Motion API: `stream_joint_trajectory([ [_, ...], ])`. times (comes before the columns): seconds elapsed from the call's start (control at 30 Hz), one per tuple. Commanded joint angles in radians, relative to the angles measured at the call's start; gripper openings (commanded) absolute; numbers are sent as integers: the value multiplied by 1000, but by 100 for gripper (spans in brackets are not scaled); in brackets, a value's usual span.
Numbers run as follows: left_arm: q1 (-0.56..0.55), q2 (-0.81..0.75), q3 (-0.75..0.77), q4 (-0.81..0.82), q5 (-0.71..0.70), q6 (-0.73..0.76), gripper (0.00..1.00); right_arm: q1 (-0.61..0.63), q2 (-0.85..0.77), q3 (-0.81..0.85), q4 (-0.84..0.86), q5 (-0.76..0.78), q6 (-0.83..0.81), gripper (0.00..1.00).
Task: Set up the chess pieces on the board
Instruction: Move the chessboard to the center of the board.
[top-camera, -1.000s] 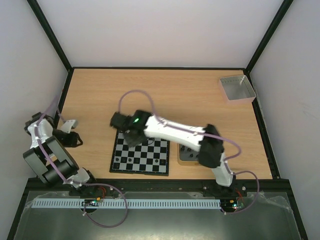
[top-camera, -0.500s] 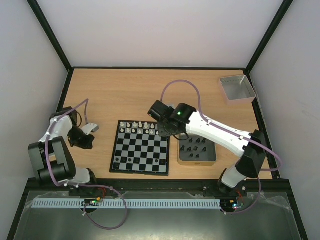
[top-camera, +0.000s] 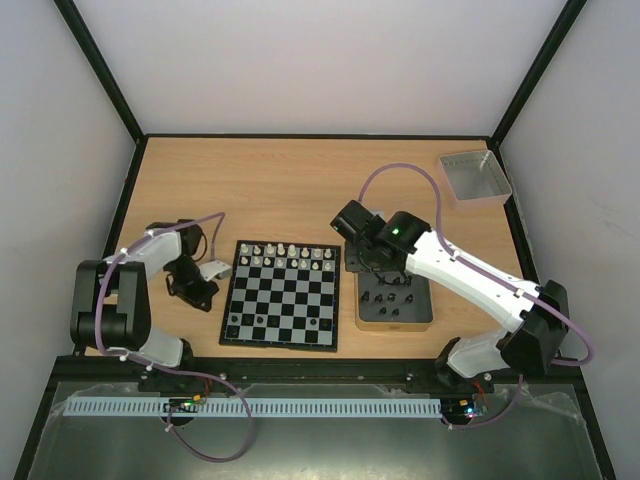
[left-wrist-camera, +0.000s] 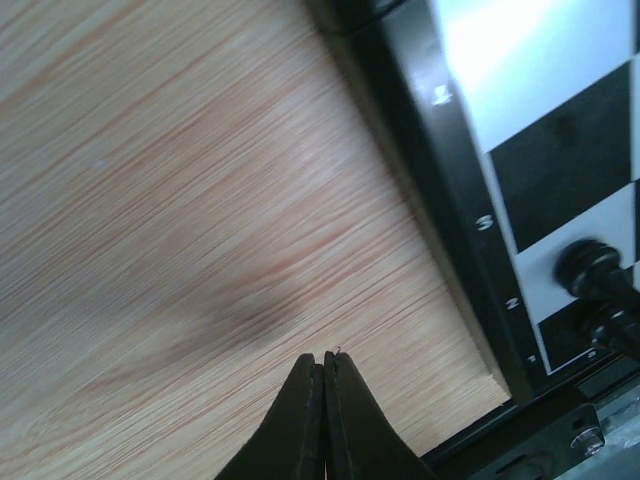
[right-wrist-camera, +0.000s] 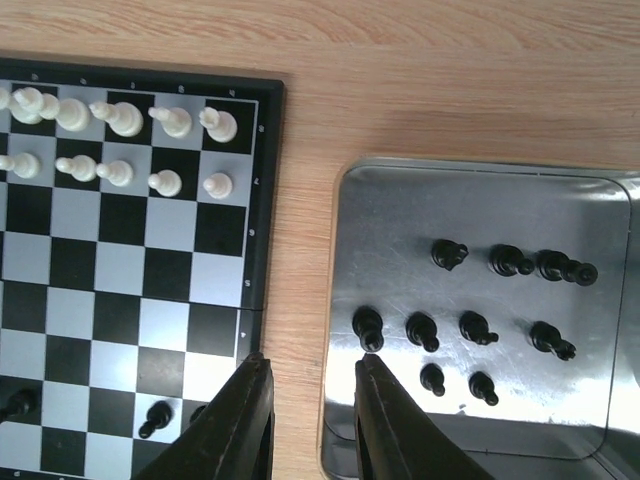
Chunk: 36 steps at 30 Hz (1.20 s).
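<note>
The board (top-camera: 283, 300) lies at the table's near middle. White chess pieces (top-camera: 285, 256) fill its two far rows (right-wrist-camera: 120, 120), and a few black ones (top-camera: 245, 322) stand on its near squares (left-wrist-camera: 590, 270). Several more black pieces (right-wrist-camera: 475, 327) stand in a metal tin (top-camera: 395, 322) to the right of the board. My right gripper (right-wrist-camera: 310, 362) hangs open and holds nothing, over the wood strip between the board (right-wrist-camera: 120, 290) and the tin (right-wrist-camera: 560, 400). My left gripper (left-wrist-camera: 325, 357) is shut on nothing, low over bare wood just left of the board (left-wrist-camera: 520, 60).
A grey square tray (top-camera: 475, 177) sits at the far right corner. Black frame rails run along the table's edges. My right arm (top-camera: 470, 280) arches over the tin's right side, and my left arm (top-camera: 150, 250) lies by the left rail.
My right arm has swung from the board's far left across to the tin. My left arm has reached in towards the board's left edge, and its gripper has shut.
</note>
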Motion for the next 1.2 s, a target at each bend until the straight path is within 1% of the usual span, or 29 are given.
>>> stream_joint_trajectory([
  [0.0,-72,13,-6,-12,-1,-48,2,-11,-22,-34,7,9,3,22],
  [0.13,-111,54,1,-6,-8,-62,2,-22,-31,-47,8,9,-1,22],
  [0.27,-125,91,17,15,-12,-73,2,-36,-39,-53,8,8,-8,22],
  [0.4,-126,109,18,45,-25,-84,2,-43,-46,-55,7,6,-8,22],
  [0.57,-126,147,28,45,-5,-81,2,-45,-47,-60,7,7,-4,21],
  [0.7,-126,164,63,30,33,-102,2,-46,-47,-62,7,6,-4,21],
  [0.87,-121,188,93,43,15,-139,2,-47,-47,-62,5,9,-3,20],
  [1.0,-116,205,127,29,36,-154,2,-48,-48,-75,7,15,-4,19],
  [1.17,-113,208,148,3,58,-156,2,-52,-23,-117,59,-1,-10,18],
])
